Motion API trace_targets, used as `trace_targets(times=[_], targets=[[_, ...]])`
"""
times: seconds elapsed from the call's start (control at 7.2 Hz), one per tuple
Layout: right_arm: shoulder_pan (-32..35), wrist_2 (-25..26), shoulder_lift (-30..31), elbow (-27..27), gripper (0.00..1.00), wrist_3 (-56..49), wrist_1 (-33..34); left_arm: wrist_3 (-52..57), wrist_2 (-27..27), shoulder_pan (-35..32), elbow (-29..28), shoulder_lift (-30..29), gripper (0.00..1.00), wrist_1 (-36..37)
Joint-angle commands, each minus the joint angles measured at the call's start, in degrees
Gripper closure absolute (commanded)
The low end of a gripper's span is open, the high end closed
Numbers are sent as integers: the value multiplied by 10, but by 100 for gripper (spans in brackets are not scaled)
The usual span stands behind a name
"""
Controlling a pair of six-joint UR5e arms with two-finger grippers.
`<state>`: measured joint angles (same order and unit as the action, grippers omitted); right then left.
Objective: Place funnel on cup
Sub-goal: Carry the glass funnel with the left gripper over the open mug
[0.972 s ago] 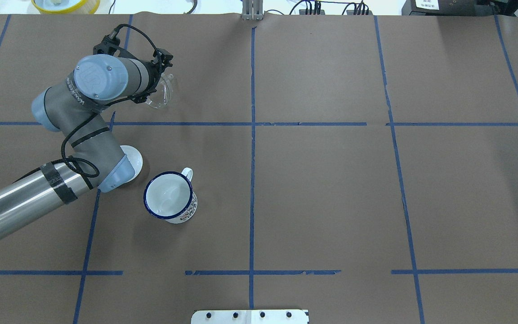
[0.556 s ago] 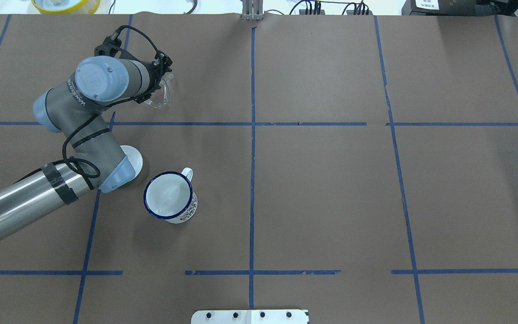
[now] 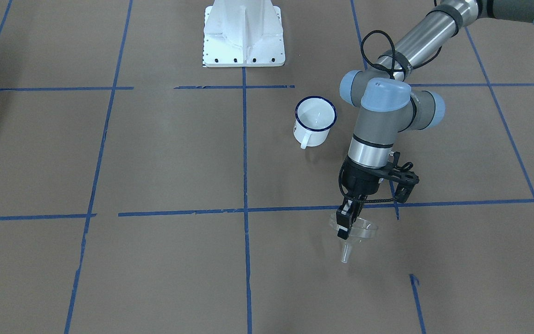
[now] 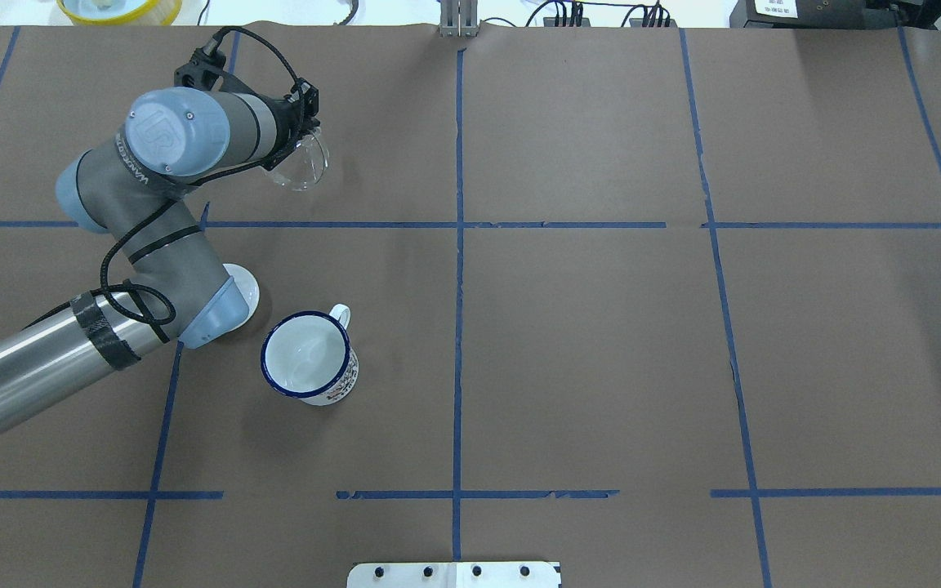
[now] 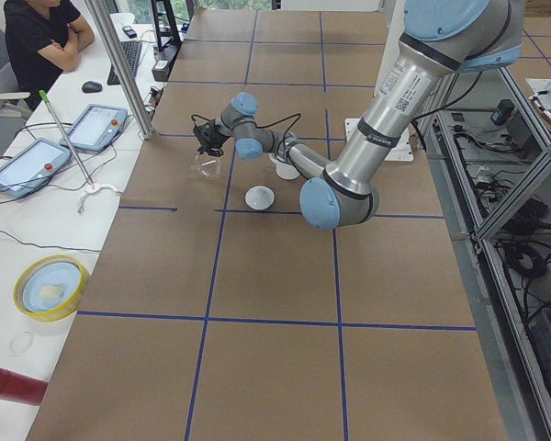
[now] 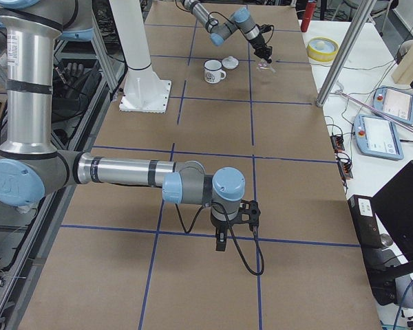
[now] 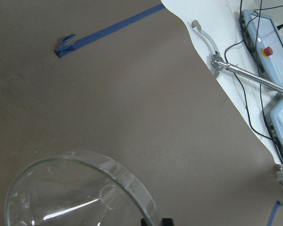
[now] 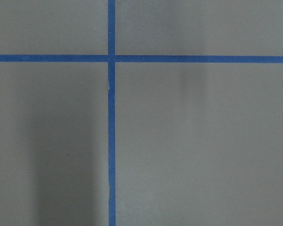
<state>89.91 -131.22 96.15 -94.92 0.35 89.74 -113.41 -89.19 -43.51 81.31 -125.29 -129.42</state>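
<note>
The clear funnel (image 3: 359, 230) hangs in my left gripper (image 3: 344, 228), which is shut on its rim, spout pointing down and slightly tilted, a little above the table. It also shows in the overhead view (image 4: 305, 163) and the left wrist view (image 7: 80, 193). The white mug with the dark blue rim (image 4: 307, 356) stands upright and empty, nearer my base, handle toward the far side; it also shows in the front view (image 3: 315, 121). My right gripper (image 6: 220, 242) hovers over bare table far from both; it is open.
A round white bowl (image 4: 243, 286) lies beside the mug, partly under my left forearm. A yellow bowl (image 4: 119, 8) sits beyond the far table edge. Teach pendants (image 7: 273, 52) lie past that edge. The white robot base (image 3: 244, 32) stands at the near side.
My left gripper has risen and shifted slightly right and toward the far edge with the funnel in it. The mug and white bowl have not moved.
</note>
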Motion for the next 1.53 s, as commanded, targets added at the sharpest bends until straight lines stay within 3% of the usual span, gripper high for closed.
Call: trace_targets(times=[0.0,0.28,0.69,0.83,1.11,1.39], targets=[[0,0,0,0,0,0,0,32,-55,-19,97,24,100,34],[0,0,0,0,0,0,0,156,-126,-32,231,44,100,205],[0,0,0,0,0,0,0,256,-160,-32,362,38,100,457],[0,0,0,0,0,0,0,287,-186,-18,386,37,100,511],[0,0,0,0,0,0,0,341,-185,50,399,5,100,617],[0,0,0,0,0,0,0,351,-126,151,403,-40,100,705]])
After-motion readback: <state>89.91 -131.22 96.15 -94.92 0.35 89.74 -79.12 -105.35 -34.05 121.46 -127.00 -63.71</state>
